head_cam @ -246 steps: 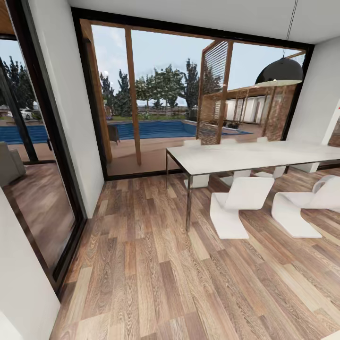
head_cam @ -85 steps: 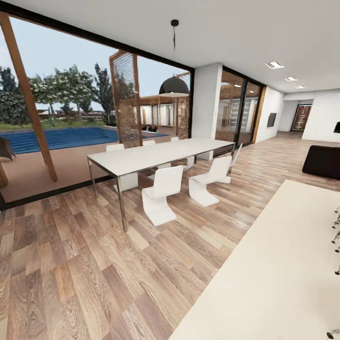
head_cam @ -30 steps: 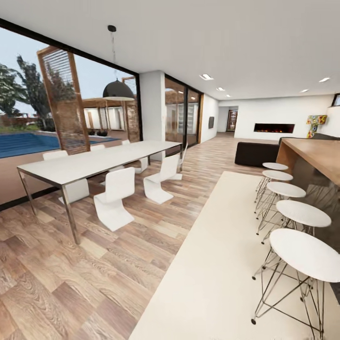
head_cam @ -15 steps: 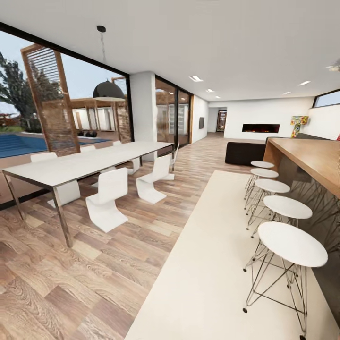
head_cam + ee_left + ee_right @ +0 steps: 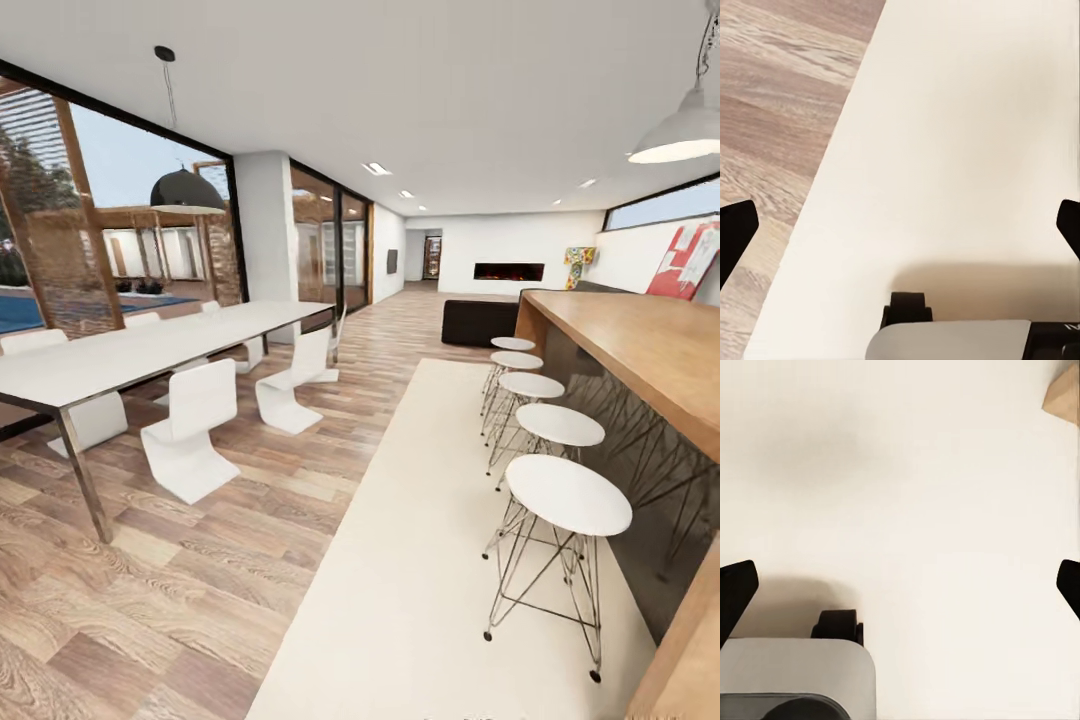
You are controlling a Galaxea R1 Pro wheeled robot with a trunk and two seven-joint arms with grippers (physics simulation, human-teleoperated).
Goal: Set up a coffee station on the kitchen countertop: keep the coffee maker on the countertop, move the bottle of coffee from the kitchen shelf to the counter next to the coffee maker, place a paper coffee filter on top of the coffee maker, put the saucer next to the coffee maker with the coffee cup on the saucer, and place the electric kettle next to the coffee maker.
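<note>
The head view is sweeping rightward across the room: a second ago the long white dining table with its white curved chairs sat nearer the middle of the picture, and it is now sliding off to the left, while a thick brown wooden bar surface with a row of round white wire-legged stools is filling more of the right side, and a pale metal pendant lamp and a red-and-white wall picture are coming into sight. Since everything is shifting together, this is the camera and base turning, not the furniture moving. The robot is travelling along the cream rug laid over the wood-plank floor. In the left wrist view the left gripper is hanging open and empty over the rug's edge beside the planks, its dark fingertips set wide apart; the right gripper is likewise spread open and carrying nothing above plain rug. The coffee maker, bottle of coffee, filter, saucer, cup and kettle are somewhere beyond these frames, as is the kitchen countertop, so no part of the station looks started; the robot appears to be searching out the kitchen.
</note>
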